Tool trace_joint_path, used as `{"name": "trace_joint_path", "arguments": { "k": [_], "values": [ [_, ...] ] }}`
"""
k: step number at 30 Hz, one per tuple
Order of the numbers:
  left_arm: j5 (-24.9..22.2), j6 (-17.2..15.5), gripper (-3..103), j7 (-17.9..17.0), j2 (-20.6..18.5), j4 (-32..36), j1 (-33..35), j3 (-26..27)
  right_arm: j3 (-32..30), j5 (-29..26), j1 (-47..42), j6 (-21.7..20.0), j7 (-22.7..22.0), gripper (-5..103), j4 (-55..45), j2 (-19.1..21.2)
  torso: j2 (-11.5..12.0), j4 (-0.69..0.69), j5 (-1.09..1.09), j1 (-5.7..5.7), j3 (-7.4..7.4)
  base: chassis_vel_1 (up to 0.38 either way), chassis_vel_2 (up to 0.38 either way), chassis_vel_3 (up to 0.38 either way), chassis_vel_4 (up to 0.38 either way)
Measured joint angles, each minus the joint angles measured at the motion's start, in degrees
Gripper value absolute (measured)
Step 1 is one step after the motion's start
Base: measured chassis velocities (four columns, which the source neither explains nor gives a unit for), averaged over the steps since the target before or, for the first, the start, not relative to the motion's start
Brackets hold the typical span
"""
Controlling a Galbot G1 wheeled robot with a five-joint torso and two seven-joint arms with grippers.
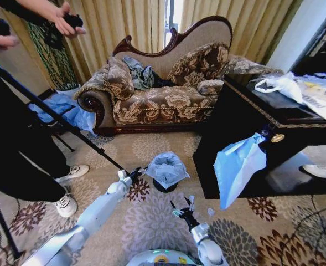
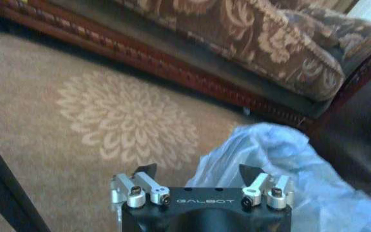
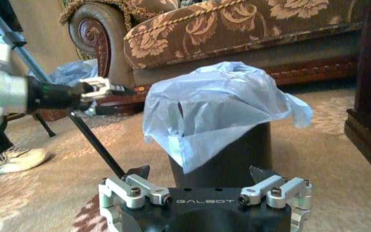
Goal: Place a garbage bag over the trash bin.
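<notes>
Bag: garbage bag [image 1: 166,167] drapes over trash bin [image 3: 227,154] rim.
Left tool [image 1: 134,175]: fingers spread, empty, beside bag.
Right tool [image 1: 183,208]: fingers spread, empty, near bin.

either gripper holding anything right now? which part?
Nothing held. Left gripper is open beside the bag draped over the bin, apart from it. Right gripper is open, short of the bin.

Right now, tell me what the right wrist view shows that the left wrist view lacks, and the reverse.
Right wrist alone: the small black cylindrical trash bin under the bag. Left wrist alone: the pale flower medallion on the carpet. Both: the thin pale blue plastic garbage bag, the patterned sofa, and each camera's own open gripper, like the right gripper.
</notes>
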State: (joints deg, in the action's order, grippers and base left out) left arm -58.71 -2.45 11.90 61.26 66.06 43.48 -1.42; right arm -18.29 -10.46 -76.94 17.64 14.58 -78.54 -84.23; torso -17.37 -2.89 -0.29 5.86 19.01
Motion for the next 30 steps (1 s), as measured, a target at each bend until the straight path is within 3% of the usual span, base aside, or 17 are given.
{"name": "trace_joint_path", "arguments": {
  "k": [1, 7, 11, 17, 18, 20, 21, 28, 29, 30],
  "values": [
    [0.3, 0.0, 94, 0.0, -0.7, 1.5, 0.7, 0.6, 0.3, 0.5, 0.7, -0.3, -0.7, 100, 0.5, -0.5, 0.0, 0.02, 0.00, 0.00, 0.00, 0.000, 0.000, 0.000, 0.000],
    [3.1, 0.8, 100, -0.1, -3.5, 9.6, 3.7, 4.2, 1.4, -0.1, 2.3, -2.4, -3.0, 100, 0.4, -2.1, 0.0, 0.01, 0.01, 0.00, 0.00, 0.000, 0.000, 0.000, 0.000],
    [3.2, 1.2, 103, -2.4, -6.3, 17.5, 5.8, 6.5, 2.2, -0.8, 4.4, -4.0, -4.9, 102, 0.7, -3.6, 0.0, 0.01, 0.01, 0.00, 0.00, 0.000, 0.000, 0.000, 0.000],
    [1.6, 1.4, 99, -4.4, -7.4, 21.2, 6.1, 7.4, 3.5, -2.0, 6.7, -5.7, -5.7, 96, 2.8, -4.4, 0.0, 0.00, 0.01, 0.01, 0.00, 0.000, 0.000, 0.000, 0.000],
    [1.2, 1.4, 98, -4.7, -7.6, 21.5, 6.0, 7.4, 3.5, -2.0, 7.6, -5.8, -5.8, 86, 3.7, -4.7, 0.0, 0.01, 0.01, 0.01, 0.00, 0.000, 0.000, 0.000, 0.000],
    [0.9, 1.4, 98, -4.8, -7.7, 21.6, 5.8, 7.3, 3.4, -2.0, 8.5, -5.9, -6.1, 86, 4.6, -5.0, 0.0, 0.00, 0.01, 0.01, 0.00, 0.000, 0.000, 0.000, 0.000],
    [0.8, 1.4, 98, -4.9, -7.7, 21.7, 5.7, 7.2, 3.3, -2.0, 8.8, -5.9, -6.1, 76, 4.9, -5.0, 0.0, 0.00, 0.01, 0.01, 0.00, 0.000, 0.000, 0.000, 0.000],
    [0.1, 1.4, 98, -5.2, -7.7, 21.8, 5.2, 7.1, 2.5, -1.1, 12.0, -6.4, -7.0, 71, 7.9, -6.0, 0.0, 0.01, 0.01, 0.01, 0.00, 0.000, 0.000, 0.000, 0.000],
    [-0.1, 1.4, 98, -5.3, -7.7, 21.7, 5.1, 7.1, 2.6, -0.9, 12.3, -6.6, -7.1, 54, 8.4, -6.0, 0.0, 0.00, 0.01, 0.01, 0.00, 0.000, 0.000, 0.000, 0.000],
    [-0.3, 1.4, 97, -5.3, -7.6, 21.6, 5.0, 7.1, 2.6, -0.3, 12.5, -6.8, -7.2, 49, 9.0, -6.0, 0.0, 0.00, 0.01, 0.01, 0.00, 0.000, 0.000, 0.000, 0.000]
  ]
}}
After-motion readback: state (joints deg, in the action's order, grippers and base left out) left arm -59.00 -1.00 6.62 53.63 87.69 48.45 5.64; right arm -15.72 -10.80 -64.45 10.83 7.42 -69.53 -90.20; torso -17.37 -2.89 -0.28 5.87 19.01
